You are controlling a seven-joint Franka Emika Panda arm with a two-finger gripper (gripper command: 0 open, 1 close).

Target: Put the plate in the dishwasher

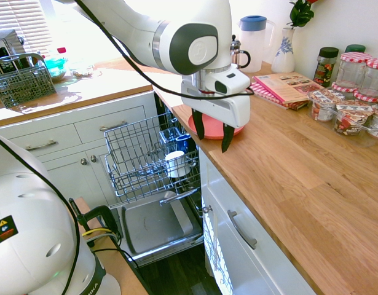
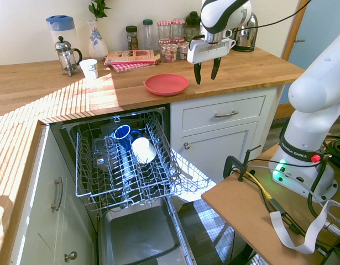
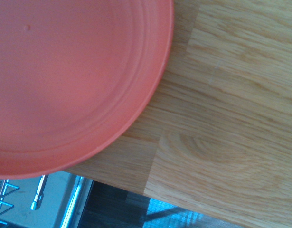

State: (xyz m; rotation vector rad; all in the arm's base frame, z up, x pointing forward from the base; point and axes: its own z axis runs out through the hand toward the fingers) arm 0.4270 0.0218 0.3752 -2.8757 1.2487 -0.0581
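The plate (image 2: 166, 84) lay flat on the wooden tabletop (image 2: 59, 83), near the front edge and just above the open dishwasher (image 2: 125, 165); nothing touched it. The white arm's gripper (image 2: 207, 70) hung in the air beside the plate and above it, pointing straight down, its two dark fingers (image 2: 197, 73) spread wide and holding nothing. In the first exterior view the gripper (image 1: 212, 134) stood in front of the plate (image 1: 236, 130), so only parts of the red rim showed between and around the fingers (image 1: 199, 126). The wrist view took in much of the plate (image 3: 65, 80), with bare wood grain beside it and, past the tabletop's edge, a strip of the dishwasher's wire rack below. The dishwasher's door was folded down, its grey inner panel (image 2: 137, 234) facing up, and the rack (image 2: 123, 160) was pulled out over it — a blue cup (image 2: 123, 133) and a white cup (image 2: 143, 149) sat in the rack already. At the back of the tabletop stood a French press (image 2: 65, 54), a white mug (image 2: 89, 68), a blue-lidded jug (image 2: 61, 27), a patterned vase (image 2: 97, 40) with a plant, a book (image 2: 132, 56) on a red checked cloth, and a cluster of jars (image 2: 168, 45). On the other run of tabletop, under the window, a grey cutlery basket (image 1: 21, 80) stood well apart from the plate.
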